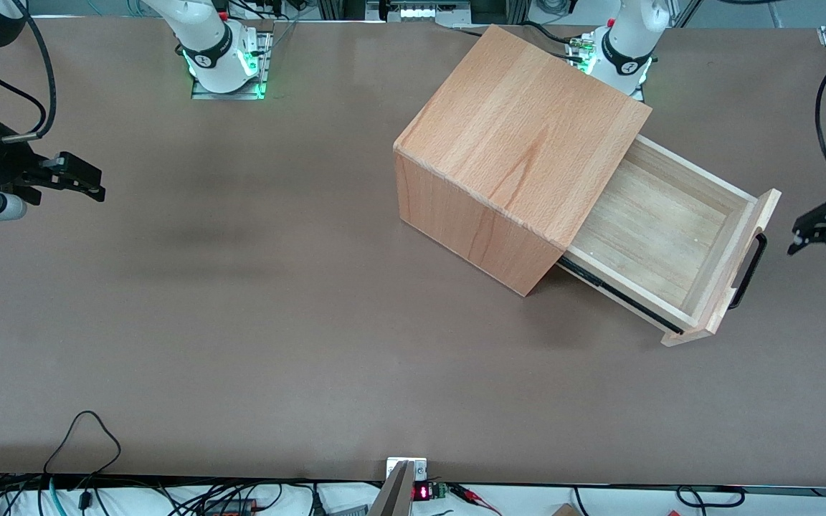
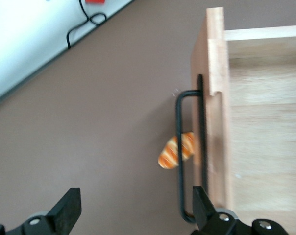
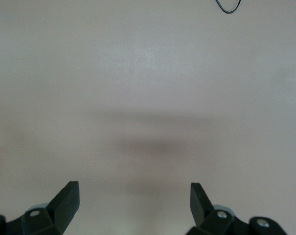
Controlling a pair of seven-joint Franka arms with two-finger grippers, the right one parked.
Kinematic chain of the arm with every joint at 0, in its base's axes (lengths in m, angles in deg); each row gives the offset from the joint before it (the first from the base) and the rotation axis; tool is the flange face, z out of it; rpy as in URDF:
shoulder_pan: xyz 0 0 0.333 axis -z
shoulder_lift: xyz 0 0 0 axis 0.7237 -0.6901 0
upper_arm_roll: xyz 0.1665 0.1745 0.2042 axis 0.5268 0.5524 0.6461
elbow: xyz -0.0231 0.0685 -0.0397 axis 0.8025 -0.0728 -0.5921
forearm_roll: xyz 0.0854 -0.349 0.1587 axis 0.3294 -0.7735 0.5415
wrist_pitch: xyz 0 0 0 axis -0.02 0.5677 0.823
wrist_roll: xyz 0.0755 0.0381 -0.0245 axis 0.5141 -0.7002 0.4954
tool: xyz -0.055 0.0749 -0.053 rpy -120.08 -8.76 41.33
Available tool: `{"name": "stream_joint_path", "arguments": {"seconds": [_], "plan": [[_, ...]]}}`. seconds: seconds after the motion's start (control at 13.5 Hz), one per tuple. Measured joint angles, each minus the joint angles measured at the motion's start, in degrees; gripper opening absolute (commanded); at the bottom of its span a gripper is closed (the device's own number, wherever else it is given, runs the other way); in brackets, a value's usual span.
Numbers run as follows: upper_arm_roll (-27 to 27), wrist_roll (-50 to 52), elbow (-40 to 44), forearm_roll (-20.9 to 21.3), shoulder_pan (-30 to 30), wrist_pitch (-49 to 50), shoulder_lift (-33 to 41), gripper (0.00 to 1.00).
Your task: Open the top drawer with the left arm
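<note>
The top drawer [image 1: 660, 229] is a light wooden tray that stands pulled well out of the cube-shaped wooden cabinet [image 1: 520, 136], with its inside bare. Its flat front panel [image 1: 739, 269] carries a thin black bar handle [image 1: 748, 272]. My left gripper [image 1: 825, 256] hangs open just in front of that handle, apart from it, toward the working arm's end of the table. From the wrist, the gripper [image 2: 135, 210] holds nothing. One finger [image 2: 203, 205] lies close beside the handle [image 2: 180, 156], and the drawer front [image 2: 214, 112] is next to it.
A small orange striped object [image 2: 176, 151] shows by the handle bar in the left wrist view. The brown table [image 1: 277, 287] stretches wide toward the parked arm's end. Cables [image 1: 83, 437] lie at the table edge nearest the front camera.
</note>
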Motion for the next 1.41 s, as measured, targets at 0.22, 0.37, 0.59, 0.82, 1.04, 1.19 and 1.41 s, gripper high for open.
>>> {"name": "stream_joint_path", "arguments": {"seconds": [0.22,0.37,0.59,0.82,1.04,1.19,1.41], "plan": [[-0.4,12.2,0.7,4.2,2.1,8.3,4.9,1.00],[-0.5,17.6,0.7,4.6,2.9,12.6,7.3,1.00],[-0.7,25.5,2.0,5.0,3.3,19.0,9.2,1.00],[-0.9,32.6,3.8,5.1,4.5,23.2,9.4,1.00],[-1.7,38.4,4.7,5.1,5.2,25.0,9.4,1.00],[-2.0,41.1,4.9,5.1,5.4,26.0,9.5,1.00],[-2.2,42.3,4.9,5.1,5.8,26.3,9.9,1.00]]}}
